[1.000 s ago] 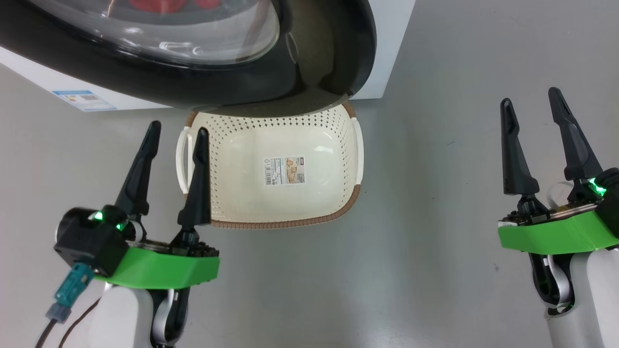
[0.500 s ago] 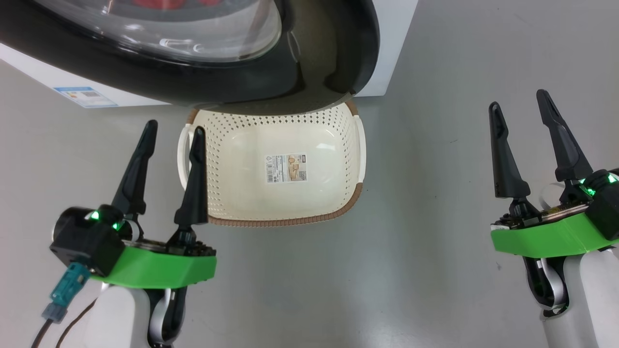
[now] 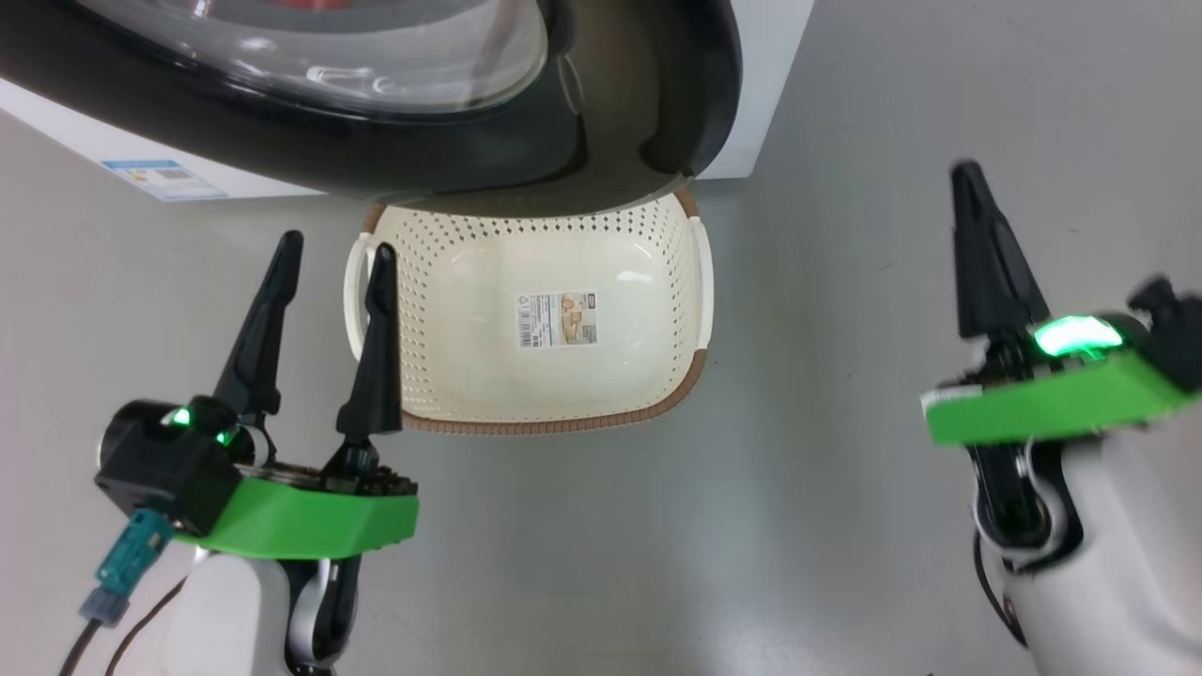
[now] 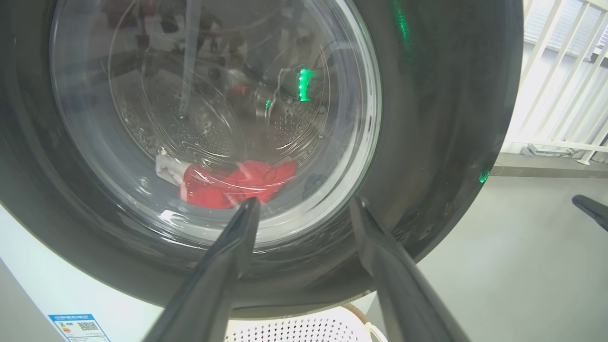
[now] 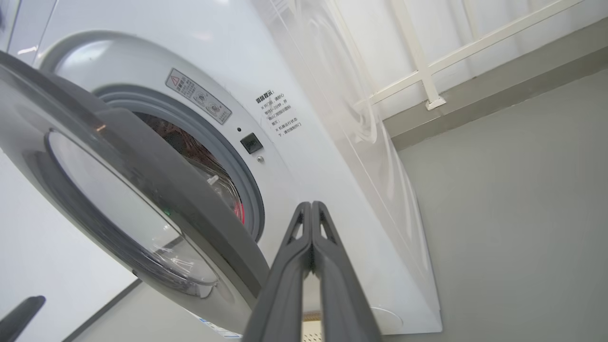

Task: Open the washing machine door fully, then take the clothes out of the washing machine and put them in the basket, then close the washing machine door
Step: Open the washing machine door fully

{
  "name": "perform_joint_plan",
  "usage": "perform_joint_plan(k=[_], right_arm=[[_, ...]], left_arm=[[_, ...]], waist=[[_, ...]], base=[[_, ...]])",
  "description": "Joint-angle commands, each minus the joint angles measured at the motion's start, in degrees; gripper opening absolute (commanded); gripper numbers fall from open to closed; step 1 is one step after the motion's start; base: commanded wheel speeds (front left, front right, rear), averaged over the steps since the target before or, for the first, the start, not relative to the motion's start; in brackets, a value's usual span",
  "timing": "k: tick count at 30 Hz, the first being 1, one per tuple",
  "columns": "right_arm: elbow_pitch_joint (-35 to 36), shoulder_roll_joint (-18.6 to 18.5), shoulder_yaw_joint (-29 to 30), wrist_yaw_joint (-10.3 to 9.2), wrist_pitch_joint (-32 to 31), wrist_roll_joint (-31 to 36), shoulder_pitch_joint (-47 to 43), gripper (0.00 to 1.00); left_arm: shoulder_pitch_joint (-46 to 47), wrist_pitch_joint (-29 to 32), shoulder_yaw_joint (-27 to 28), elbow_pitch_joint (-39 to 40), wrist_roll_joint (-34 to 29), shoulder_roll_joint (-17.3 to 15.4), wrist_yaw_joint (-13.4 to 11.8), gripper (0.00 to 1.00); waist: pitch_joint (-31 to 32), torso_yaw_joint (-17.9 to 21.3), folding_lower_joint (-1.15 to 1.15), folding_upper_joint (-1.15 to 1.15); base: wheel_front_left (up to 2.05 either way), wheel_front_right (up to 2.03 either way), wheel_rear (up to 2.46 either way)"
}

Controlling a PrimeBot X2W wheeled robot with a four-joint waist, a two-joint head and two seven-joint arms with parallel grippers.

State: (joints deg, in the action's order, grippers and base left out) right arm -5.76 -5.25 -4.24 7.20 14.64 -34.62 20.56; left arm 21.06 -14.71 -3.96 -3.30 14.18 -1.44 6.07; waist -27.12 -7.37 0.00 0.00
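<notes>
The washing machine door (image 3: 610, 141) stands partly ajar, its black frame and glass bowl overhanging the far edge of the basket (image 3: 657, 282). The cream basket holds nothing but its paper label. My left gripper (image 3: 335, 249) is open beside the basket's left handle and holds nothing. In the left wrist view the left gripper (image 4: 305, 203) points at the door (image 4: 451, 118), with the red clothes (image 4: 237, 183) showing through the glass. My right gripper (image 3: 967, 178) is shut on nothing, out over the floor right of the basket. In the right wrist view the right gripper (image 5: 311, 205) faces the door's (image 5: 156, 190) free edge and the washing machine (image 5: 285, 71).
The grey floor (image 3: 798, 516) stretches open around the basket. A blue label (image 3: 164, 178) marks the machine's base. A white railing (image 4: 560, 95) and a low grey ledge (image 5: 475, 95) stand behind the machine's right side.
My right gripper's fingers have snapped shut and its wrist has turned and shifted slightly. The left gripper has kept still and open. The head view has drifted a little.
</notes>
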Motion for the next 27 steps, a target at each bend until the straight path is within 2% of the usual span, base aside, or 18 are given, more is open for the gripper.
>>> perform_joint_plan(k=[1, 4, 7, 11, 15, 21, 27], right_arm=[[-0.2, -0.7, -3.1, 0.29, 0.4, -5.3, 3.1, 0.00], [-3.3, -3.1, -7.6, 0.29, 0.3, -17.3, 8.6, 0.00], [-4.7, -4.8, -10.1, 0.29, -2.6, -31.8, 14.5, 0.00], [-4.7, -6.2, -11.5, 0.29, -11.2, -46.9, 21.0, 0.00], [-6.0, -6.5, -11.6, 0.29, -22.8, -58.5, 25.6, 0.00], [-12.4, -6.7, -10.7, 0.29, -39.0, -69.2, 32.3, 0.00], [-16.5, -7.3, -11.8, 0.29, -48.7, -70.7, 38.2, 0.00]], left_arm=[[0.0, -0.3, 1.8, 1.6, -0.4, -1.4, 0.0, 1.00], [0.4, -0.3, 1.5, 1.6, -0.2, -1.4, 0.0, 1.00], [0.6, -0.3, 1.0, 1.6, 0.0, -1.4, 0.0, 1.00], [1.1, -0.3, 0.3, 1.7, 0.3, -1.4, -0.3, 1.00], [1.2, -0.3, -0.2, 1.9, 0.8, -1.4, -0.5, 1.00], [1.2, -0.3, -1.2, 1.7, 1.0, -1.4, -0.8, 1.00], [1.5, -0.3, -1.9, 2.1, 0.5, -1.4, -1.1, 1.00]], waist=[[-0.3, -0.1, 0.00, 0.00], [-0.7, -0.5, 0.00, 0.00], [-1.2, -1.1, 0.00, 0.00], [-1.9, -2.2, 0.00, 0.00], [-2.2, -2.8, 0.00, 0.00], [-2.3, -3.5, 0.00, 0.00], [-3.0, -4.0, 0.00, 0.00]], base=[[0.00, 0.00, 0.00], [0.00, 0.00, 0.00], [0.00, 0.00, 0.00], [0.00, 0.00, 0.00], [0.00, 0.00, 0.00], [0.00, 0.00, 0.00], [0.00, 0.00, 0.00]])
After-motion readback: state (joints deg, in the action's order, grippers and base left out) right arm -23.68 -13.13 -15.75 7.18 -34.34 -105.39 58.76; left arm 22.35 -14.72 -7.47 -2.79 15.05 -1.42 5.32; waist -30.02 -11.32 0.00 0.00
